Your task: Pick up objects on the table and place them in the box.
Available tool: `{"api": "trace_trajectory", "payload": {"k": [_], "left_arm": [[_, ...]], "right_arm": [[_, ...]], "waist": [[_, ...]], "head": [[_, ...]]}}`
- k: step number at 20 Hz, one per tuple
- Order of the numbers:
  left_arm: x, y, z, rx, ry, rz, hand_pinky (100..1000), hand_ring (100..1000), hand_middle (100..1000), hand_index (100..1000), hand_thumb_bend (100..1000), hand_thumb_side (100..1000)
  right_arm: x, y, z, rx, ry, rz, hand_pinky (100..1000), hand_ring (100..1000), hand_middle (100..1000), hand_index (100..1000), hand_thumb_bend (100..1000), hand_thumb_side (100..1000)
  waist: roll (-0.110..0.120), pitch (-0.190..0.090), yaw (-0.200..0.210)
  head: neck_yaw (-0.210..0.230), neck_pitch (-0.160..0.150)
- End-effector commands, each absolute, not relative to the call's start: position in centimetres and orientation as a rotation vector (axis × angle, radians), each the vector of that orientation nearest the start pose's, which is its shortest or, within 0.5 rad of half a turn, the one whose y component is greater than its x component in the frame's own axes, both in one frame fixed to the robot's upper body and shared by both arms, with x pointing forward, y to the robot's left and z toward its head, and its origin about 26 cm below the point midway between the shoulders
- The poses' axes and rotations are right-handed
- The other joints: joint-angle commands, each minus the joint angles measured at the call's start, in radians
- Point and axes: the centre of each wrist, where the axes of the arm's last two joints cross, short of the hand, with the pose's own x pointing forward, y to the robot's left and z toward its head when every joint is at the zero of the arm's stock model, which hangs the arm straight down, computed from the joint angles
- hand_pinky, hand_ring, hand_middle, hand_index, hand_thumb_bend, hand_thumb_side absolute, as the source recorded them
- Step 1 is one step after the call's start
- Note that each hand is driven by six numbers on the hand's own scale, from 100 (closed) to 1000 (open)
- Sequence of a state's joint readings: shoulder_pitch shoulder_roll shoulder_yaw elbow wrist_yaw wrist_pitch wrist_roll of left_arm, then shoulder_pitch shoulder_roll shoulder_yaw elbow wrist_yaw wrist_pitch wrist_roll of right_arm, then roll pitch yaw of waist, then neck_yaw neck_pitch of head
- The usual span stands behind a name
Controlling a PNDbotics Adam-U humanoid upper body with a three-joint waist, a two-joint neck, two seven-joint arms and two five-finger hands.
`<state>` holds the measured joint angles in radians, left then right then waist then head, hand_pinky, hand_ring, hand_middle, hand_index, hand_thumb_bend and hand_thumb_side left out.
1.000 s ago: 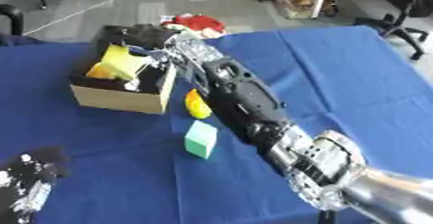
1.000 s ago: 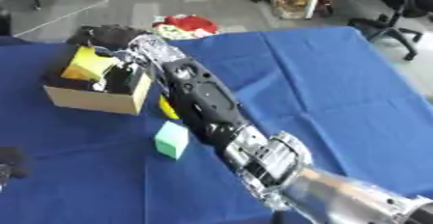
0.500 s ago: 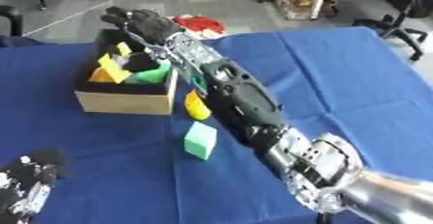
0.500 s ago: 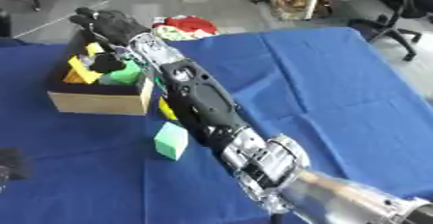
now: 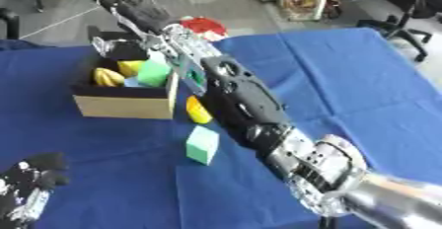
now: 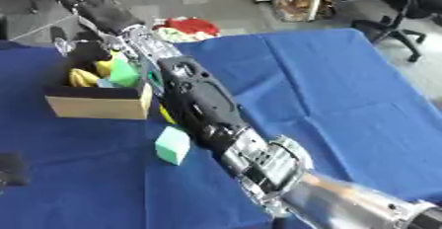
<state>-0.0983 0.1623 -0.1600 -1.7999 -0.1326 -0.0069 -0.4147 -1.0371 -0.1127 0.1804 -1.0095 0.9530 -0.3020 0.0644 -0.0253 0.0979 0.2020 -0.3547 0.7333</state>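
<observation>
Box (image 5: 121, 105): green block (image 5: 154, 73) and yellow pieces inside.
Right hand (image 5: 129, 7): fingers spread, empty, above box.
Left hand (image 5: 34, 173): lower-left corner, cut off; grip unreadable.
Yellow object (image 5: 198, 110): half hidden by arm.

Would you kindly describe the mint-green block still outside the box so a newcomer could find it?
Start at the cardboard box on the blue table. Just in front lies the mint-green block, nearer the camera than the yellow piece, and the only boxy thing there.

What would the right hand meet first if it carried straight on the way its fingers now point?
Probably nothing on the table: the right hand is above and beyond the box, pointing out past the far edge, over the floor. Depth is uncertain.
</observation>
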Motion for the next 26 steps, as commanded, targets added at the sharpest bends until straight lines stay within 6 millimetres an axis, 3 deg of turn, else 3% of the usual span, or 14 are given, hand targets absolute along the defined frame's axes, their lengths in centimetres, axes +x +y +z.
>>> {"api": "trace_trajectory", "payload": {"k": [1, 4, 5, 6, 10, 12, 16, 19, 25, 26], "left_arm": [[29.1, 22.5, 8.3, -0.163, -1.793, -0.761, 736, 628, 653, 814, 100, 553], [29.0, 23.1, 8.2, -0.132, -1.788, -0.746, 736, 628, 653, 814, 100, 553], [29.0, 23.2, 8.2, -0.125, -1.788, -0.743, 736, 628, 653, 813, 100, 559], [29.0, 23.3, 8.2, -0.117, -1.788, -0.739, 736, 628, 653, 813, 100, 553], [29.0, 23.7, 8.1, -0.095, -1.785, -0.732, 735, 628, 653, 813, 100, 553], [29.0, 23.8, 8.1, -0.087, -1.783, -0.73, 735, 628, 652, 813, 100, 554], [29.0, 23.9, 8.1, -0.083, -1.78, -0.732, 735, 628, 652, 814, 100, 556], [29.0, 23.8, 8.1, -0.088, -1.78, -0.737, 735, 627, 652, 814, 100, 556], [29.0, 23.8, 8.0, -0.089, -1.779, -0.738, 735, 627, 652, 814, 100, 556], [29.0, 23.7, 8.1, -0.092, -1.782, -0.741, 735, 627, 652, 814, 100, 557]], "right_arm": [[45.6, -14.7, 24.9, 0.899, 2.8, -1.965, 880, 861, 954, 1000, 100, 318], [43.3, -18.8, 25.8, 0.825, 2.708, -2.072, 880, 861, 954, 1000, 100, 221], [42.6, -19.8, 25.9, 0.814, 2.689, -2.107, 882, 866, 953, 1000, 100, 100], [41.8, -21.1, 25.7, 0.811, 2.666, -2.159, 884, 869, 956, 1000, 100, 158], [39.7, -25.6, 23.9, 0.763, 2.572, -2.443, 899, 890, 958, 1000, 100, 100], [38.9, -26.8, 23.1, 0.715, 2.435, -2.621, 922, 917, 966, 1000, 100, 100], [38.2, -26.5, 22.0, 0.567, 2.029, -2.928, 946, 950, 969, 1000, 207, 100], [38.4, -25.3, 20.8, 0.446, 1.805, -3.043, 954, 959, 967, 1000, 237, 100], [38.9, -24.9, 20.1, 0.412, 1.72, -3.07, 954, 959, 967, 1000, 237, 100], [38.8, -24.7, 19.9, 0.399, 1.715, -3.069, 968, 978, 966, 1000, 288, 100]], "waist": [[-0.009, -0.024, -0.008], [-0.019, -0.029, -0.026], [-0.021, -0.03, -0.029], [-0.023, -0.03, -0.033], [-0.028, -0.03, -0.045], [-0.03, -0.03, -0.047], [-0.034, -0.03, -0.049], [-0.032, -0.03, -0.048], [-0.03, -0.029, -0.049], [-0.029, -0.028, -0.045]], "head": [[0.022, -0.01], [0.043, -0.003], [0.047, -0.001], [0.05, 0.0], [0.064, 0.002], [0.067, 0.005], [0.069, 0.01], [0.069, 0.011], [0.07, 0.012], [0.066, 0.011]]}}
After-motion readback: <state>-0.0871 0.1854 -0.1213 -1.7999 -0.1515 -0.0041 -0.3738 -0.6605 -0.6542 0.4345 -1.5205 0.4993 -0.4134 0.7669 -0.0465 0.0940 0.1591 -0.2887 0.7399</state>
